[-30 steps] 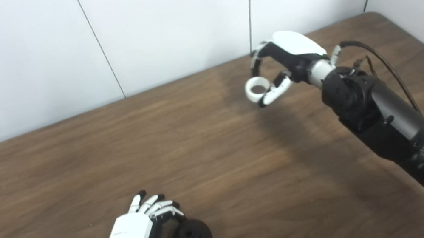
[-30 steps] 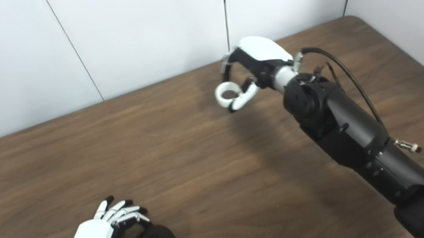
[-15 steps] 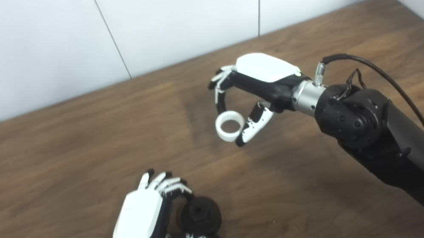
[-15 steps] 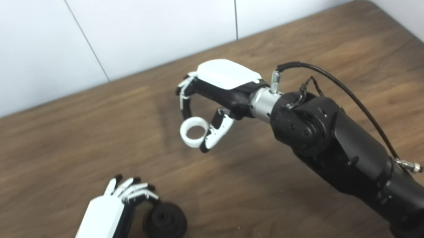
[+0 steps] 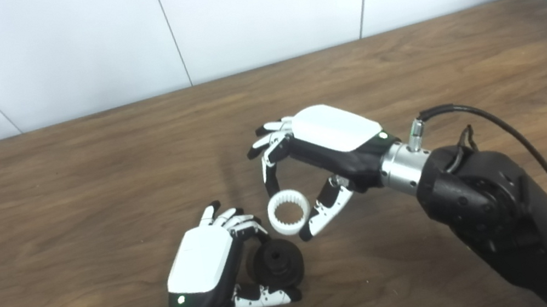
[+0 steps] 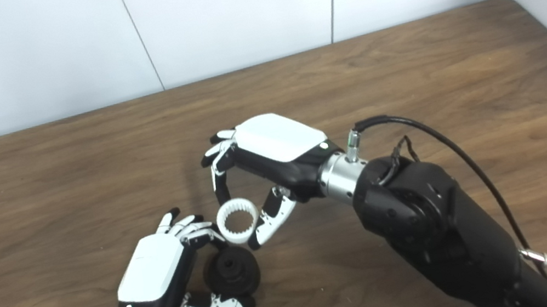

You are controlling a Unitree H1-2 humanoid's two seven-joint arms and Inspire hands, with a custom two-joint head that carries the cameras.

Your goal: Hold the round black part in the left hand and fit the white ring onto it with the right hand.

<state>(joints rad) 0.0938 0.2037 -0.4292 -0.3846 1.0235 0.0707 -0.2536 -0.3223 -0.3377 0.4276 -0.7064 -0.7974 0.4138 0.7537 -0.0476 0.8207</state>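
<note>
Both grasps are made — left hand (image 5: 204,268) clasps the round black part (image 5: 275,263) over the wooden table (image 5: 89,179), right hand (image 5: 319,162) pinches the toothed white ring (image 5: 289,212) just above it — fitting remains.

My left hand (image 5: 203,265) grips the round black part (image 5: 275,265), stepped hub facing up, near the front. The toothed white ring (image 5: 289,212), pinched in my right hand (image 5: 331,146), hangs just beyond it.

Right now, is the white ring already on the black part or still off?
Off. The white ring sits in the right hand, apart from the black part.
</note>
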